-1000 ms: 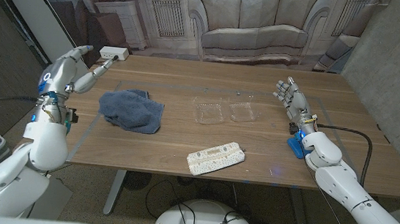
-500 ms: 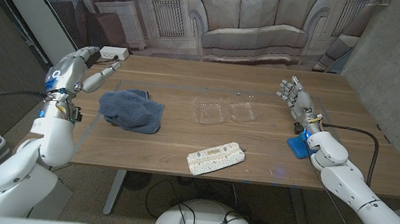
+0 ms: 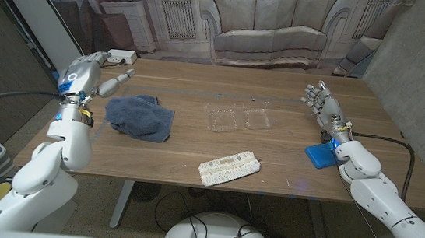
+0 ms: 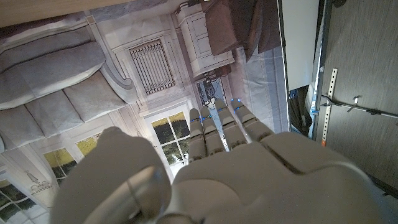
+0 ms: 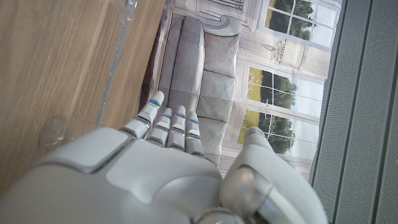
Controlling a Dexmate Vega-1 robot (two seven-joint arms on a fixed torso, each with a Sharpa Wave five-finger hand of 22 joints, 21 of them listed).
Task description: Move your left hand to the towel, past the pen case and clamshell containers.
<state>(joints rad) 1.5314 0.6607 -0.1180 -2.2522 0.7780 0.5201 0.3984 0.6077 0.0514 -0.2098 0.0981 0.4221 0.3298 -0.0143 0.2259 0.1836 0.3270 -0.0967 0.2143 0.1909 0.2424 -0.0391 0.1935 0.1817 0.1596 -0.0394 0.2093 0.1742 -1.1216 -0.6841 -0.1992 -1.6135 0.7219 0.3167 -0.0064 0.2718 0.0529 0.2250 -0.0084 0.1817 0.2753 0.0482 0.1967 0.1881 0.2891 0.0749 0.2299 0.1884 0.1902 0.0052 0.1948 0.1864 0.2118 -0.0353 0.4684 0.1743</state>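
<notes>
A crumpled blue towel (image 3: 140,117) lies on the left part of the wooden table (image 3: 193,156). My left hand (image 3: 96,74) hovers just left of it, above the table's left edge, fingers straight and apart, holding nothing; its palm side fills the lower part of the left wrist view (image 4: 236,180). Two clear clamshell containers (image 3: 237,118) sit mid-table. The white pen case (image 3: 229,167) lies near the front edge. My right hand (image 3: 321,102) stands at the far right with fingers spread and empty, seen also in the right wrist view (image 5: 143,168).
A small blue object (image 3: 321,154) lies on the table beside my right forearm. A white box (image 3: 120,56) sits at the table's back left corner. A painted sofa backdrop (image 3: 276,23) stands behind the table.
My left hand has moved right and forward, closer to the towel. My right hand has shifted slightly right and back, uncovering the blue object.
</notes>
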